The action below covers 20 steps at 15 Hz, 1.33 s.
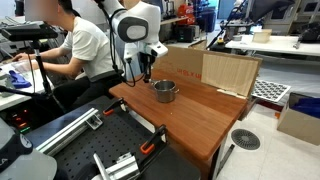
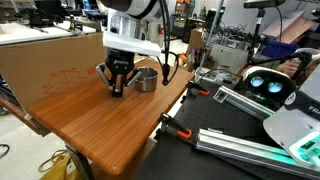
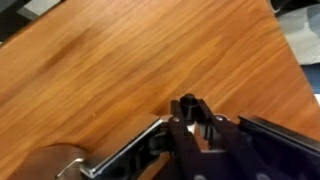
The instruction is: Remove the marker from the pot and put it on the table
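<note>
End effector (image 3: pixel 190 112), low silver-grey pot (image 2: pixel 146 79) beside it, reddish-brown table (image 3: pixel 100 70)

A white-shirted person (image 1: pixel 78 48) sits near upright cardboard panels (image 1: pixel 228 72), a brown box (image 1: pixel 300 117) farther off.

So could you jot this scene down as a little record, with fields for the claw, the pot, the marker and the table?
claw: low over the table, just beside the pot, tips drawn close together
pot: silver, upright on the table
marker: not clearly visible; cannot tell whether the claw holds it
table: reddish-brown wood
cardboard sheet: standing at the table's far edge
person: white shirt, seated behind the arm
</note>
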Each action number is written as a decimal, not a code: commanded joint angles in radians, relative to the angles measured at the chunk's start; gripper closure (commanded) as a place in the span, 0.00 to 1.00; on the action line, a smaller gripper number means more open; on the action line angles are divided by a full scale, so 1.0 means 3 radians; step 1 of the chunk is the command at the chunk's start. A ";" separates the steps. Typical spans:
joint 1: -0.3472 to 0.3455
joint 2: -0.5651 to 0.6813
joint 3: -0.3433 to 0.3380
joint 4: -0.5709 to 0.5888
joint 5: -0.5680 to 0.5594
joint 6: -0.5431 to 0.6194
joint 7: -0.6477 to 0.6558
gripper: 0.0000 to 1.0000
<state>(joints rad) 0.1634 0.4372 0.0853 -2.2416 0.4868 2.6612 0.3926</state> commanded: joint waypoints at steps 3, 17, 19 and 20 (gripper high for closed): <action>0.0171 0.0401 -0.0129 0.0338 -0.0358 -0.0041 0.0388 0.95; 0.0220 0.0523 -0.0187 0.0603 -0.0481 -0.0345 0.0682 0.00; 0.0220 0.0518 -0.0198 0.0597 -0.0480 -0.0371 0.0690 0.00; 0.0214 0.0506 -0.0193 0.0584 -0.0471 -0.0370 0.0679 0.00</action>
<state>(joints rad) 0.2159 0.5821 0.0421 -2.0855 0.3626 2.5808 0.5719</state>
